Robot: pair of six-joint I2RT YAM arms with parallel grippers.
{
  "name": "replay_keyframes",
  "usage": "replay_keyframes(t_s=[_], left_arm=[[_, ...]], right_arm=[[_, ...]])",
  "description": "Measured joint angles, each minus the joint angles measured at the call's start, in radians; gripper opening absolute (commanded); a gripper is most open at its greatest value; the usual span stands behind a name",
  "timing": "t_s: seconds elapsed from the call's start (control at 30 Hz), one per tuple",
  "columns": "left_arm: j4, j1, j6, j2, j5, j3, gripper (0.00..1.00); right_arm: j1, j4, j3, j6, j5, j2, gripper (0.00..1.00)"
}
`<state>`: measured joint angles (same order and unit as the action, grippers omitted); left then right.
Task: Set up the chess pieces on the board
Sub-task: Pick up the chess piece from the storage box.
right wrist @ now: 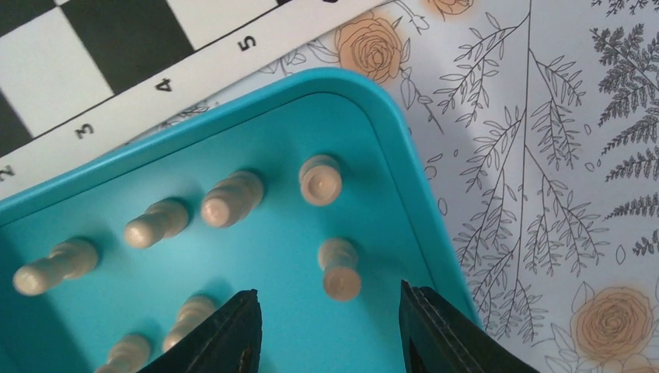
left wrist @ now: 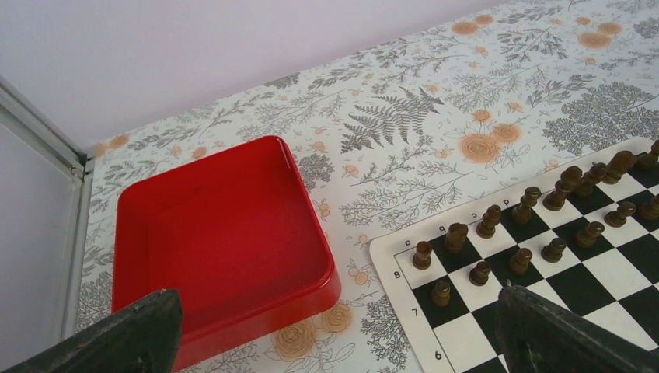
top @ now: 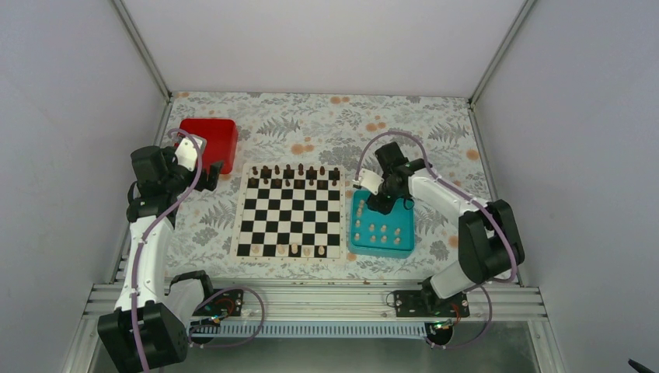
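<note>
While the right arm (top: pixel 447 198) hangs over the teal tray (right wrist: pixel 412 202), its jaws stand released, one to each side of a pale rook (right wrist: pixel 339 268) close to a rounded corner of the tray; nothing is gripped. The chessboard (top: pixel 289 211) lies just beside the tray on the patterned surface (top: pixel 326 124). Dark pieces (top: pixel 289 172) fill its far ranks and a few light pieces (top: pixel 294 250) stand on its near rank.

Likely hazards:
- The rook sits nearer one jaw than the other, so an uneven closure may tip it rather than pinch it.
- One jaw hangs close over the tray wall and could catch the rim on descent, shifting the tray.
- A neighbouring piece (right wrist: pixel 320 180) stands near and could be nudged.
- A shallow lift might drag the rook against the rim.
- A careless placement could topple light pieces already standing.

The left arm (top: pixel 148 233) waits by the red tray (left wrist: pixel 217 241), jaws spread and empty, well apart from the right arm.
</note>
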<state>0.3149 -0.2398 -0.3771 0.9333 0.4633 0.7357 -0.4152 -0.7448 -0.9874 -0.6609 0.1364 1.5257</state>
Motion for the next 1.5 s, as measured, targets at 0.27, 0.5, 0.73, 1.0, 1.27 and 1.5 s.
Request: replay_keyframes(t_s=[0.27,0.5,0.73,1.0,1.27,1.5], left_arm=[[0.000,0.000,0.000,-0.003,0.000,0.000,1.00],[0.000,0.000,0.000,-0.003,0.000,0.000,1.00],[0.000,0.000,0.000,-0.003,0.001,0.000,1.00],[0.000,-0.001,0.000,-0.003,0.002,-0.001,1.00],[0.000,-0.005,0.000,-0.003,0.010,-0.001,1.00],[0.000,-0.005,0.000,-0.003,0.013,-0.001,1.00]], right_arm=[[0.005,0.068,0.004,0.002,-0.008,0.062,0.46],[0.005,0.079,0.004,0.003,-0.011,0.092,0.44],[0.006,0.080,0.004,0.004,-0.021,0.112,0.40],[0.012,0.079,0.004,0.008,-0.023,0.118,0.33],[0.012,0.074,0.004,0.009,-0.026,0.125,0.16],[0.009,0.028,-0.010,0.011,-0.029,0.118,0.09]])
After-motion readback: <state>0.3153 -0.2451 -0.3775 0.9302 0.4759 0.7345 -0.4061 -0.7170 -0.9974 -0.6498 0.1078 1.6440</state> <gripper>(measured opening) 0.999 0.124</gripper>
